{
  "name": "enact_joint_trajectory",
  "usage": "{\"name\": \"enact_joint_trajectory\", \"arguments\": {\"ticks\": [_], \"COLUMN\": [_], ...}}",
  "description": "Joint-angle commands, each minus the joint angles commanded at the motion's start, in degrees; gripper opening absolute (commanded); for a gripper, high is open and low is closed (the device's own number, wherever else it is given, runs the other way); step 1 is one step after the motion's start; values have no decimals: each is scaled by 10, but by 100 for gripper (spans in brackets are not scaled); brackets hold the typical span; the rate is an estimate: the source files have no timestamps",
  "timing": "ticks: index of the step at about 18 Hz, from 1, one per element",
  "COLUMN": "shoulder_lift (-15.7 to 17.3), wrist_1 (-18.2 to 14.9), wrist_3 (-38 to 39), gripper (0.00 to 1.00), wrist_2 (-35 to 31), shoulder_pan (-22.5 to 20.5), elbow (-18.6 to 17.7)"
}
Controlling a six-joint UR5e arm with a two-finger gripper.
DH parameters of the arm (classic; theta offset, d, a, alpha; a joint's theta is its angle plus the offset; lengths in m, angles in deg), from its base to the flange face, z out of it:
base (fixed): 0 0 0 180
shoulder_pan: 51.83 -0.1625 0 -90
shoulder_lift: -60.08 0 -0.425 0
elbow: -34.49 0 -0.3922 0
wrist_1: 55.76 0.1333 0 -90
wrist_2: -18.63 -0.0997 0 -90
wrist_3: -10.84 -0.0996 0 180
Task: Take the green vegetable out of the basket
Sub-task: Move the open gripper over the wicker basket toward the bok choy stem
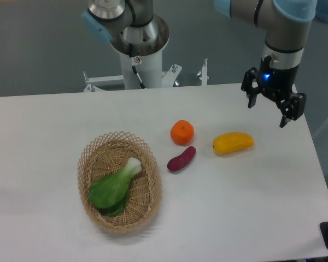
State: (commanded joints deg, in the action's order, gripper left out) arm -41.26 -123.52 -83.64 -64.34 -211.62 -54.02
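Observation:
The green vegetable (113, 187), a bok choy with dark leaves and a pale stem, lies inside the woven wicker basket (151, 188) at the front left of the table. Its stem points up and to the right. My gripper (267, 112) hangs far off at the back right, above the table's far right side, open with nothing between its fingers. It is well apart from the basket.
An orange (182, 132), a purple sweet potato (181, 159) and a yellow mango (233, 143) lie on the white table between the basket and the gripper. The arm's base (138, 49) stands behind the table's far edge.

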Motion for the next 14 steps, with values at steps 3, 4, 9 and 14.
{"name": "enact_joint_trajectory", "arguments": {"ticks": [3,4,9,14], "shoulder_lift": [1,1,4,11], "wrist_1": [3,3,6,6], "wrist_3": [0,0,19,56], "gripper": [100,100,100,100], "wrist_2": [2,2,5,6], "shoulder_pan": [0,0,2,15], "elbow": [-5,-5,-14,-38]}}
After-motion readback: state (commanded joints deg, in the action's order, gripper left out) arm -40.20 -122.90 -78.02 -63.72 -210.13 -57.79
